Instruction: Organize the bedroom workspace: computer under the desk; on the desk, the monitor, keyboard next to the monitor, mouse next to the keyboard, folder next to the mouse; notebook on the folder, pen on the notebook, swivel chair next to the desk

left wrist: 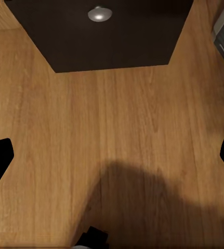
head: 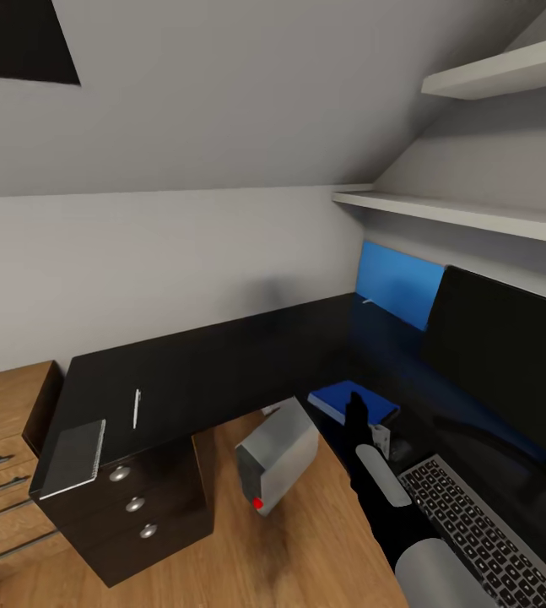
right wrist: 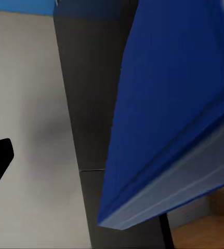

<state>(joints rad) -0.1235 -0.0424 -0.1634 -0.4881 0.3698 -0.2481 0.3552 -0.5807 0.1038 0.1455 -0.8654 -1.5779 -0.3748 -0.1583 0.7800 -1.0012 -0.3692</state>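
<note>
A glossy black L-shaped worktop (head: 222,363) crosses the frame above the wood floor (head: 306,540). Lower right lies the keyboard (head: 483,528); centre, the right gripper (head: 357,415), grip state unclear, touches the blue folder (head: 353,403) near the tilted computer (head: 277,456). Notebook (head: 72,458) and pen (head: 136,408) lie left; the monitor (head: 509,355) stands far right.

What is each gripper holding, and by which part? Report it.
Left gripper is open, holding nothing. Right gripper is at the folder; whether it grips it cannot be told.

Two white wall shelves (head: 475,215) are running along the upper right of the frame. A light wooden drawer chest (head: 2,456) is standing at the left edge. Wooden flooring (head: 306,540) is filling the bottom.
</note>
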